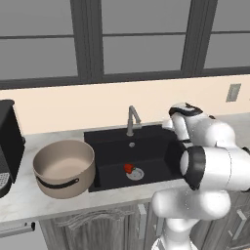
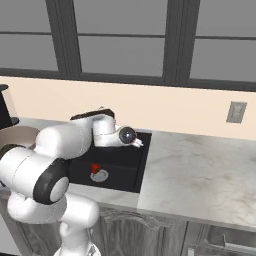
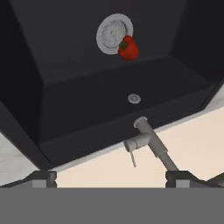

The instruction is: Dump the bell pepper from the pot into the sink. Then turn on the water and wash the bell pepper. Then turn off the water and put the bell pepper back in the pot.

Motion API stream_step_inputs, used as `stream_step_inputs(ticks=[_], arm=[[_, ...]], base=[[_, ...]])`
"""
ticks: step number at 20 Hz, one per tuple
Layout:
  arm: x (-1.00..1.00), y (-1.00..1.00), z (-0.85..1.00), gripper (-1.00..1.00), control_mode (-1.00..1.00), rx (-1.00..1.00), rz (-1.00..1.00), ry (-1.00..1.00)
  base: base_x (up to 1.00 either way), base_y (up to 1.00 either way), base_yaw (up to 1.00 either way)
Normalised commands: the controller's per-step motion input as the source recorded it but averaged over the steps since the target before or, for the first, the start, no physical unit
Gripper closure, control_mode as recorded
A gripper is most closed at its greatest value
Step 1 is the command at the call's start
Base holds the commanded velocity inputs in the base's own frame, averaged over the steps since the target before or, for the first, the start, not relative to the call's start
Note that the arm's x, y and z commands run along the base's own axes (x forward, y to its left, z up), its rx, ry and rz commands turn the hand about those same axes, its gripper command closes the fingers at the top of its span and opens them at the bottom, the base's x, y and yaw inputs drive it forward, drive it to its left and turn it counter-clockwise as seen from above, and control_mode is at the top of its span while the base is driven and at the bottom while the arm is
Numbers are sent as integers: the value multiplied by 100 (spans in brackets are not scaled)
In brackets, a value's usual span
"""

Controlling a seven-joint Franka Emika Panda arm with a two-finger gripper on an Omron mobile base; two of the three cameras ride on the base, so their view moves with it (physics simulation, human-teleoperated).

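Pepper lies on the floor of the sink, touching the left edge of the round silver drain. In the hand view the pepper is red with a green stem end and overlaps the drain rim. No stream of water in any view.

Pot stands upright on the desk, just left of the sink, its rim close to the basin's left edge. Interior pale and bare; one dark curved handle faces the near side.

Faucet rises from the desk at the far edge of the sink, about mid-width, spout angled. In the hand view the faucet sits near the bottom, its thin lever pointing downward in that picture, between the two finger tips.

Claw: tips stand wide apart at the bottom corners of the hand view, nothing between them but the faucet beyond; spread, holding nothing. The arm reaches over the right part of the sink, with the hand above the basin in the right base view.

Black appliance stands on the desk left of the pot. Wall outlet on the beige wall to the far right.
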Motion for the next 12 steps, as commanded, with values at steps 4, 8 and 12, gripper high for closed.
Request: stream_step_inputs(ticks=[4, 8, 12], arm=[[-94, 26, 100, -100, -100, 0, -14, 14], [-70, 29, 100, -100, -100, 0, -13, 21], [-29, 19, 100, -100, -100, 0, -12, 25]], base=[[0, 0, 0], [0, 0, 0], [0, 0, 0]])
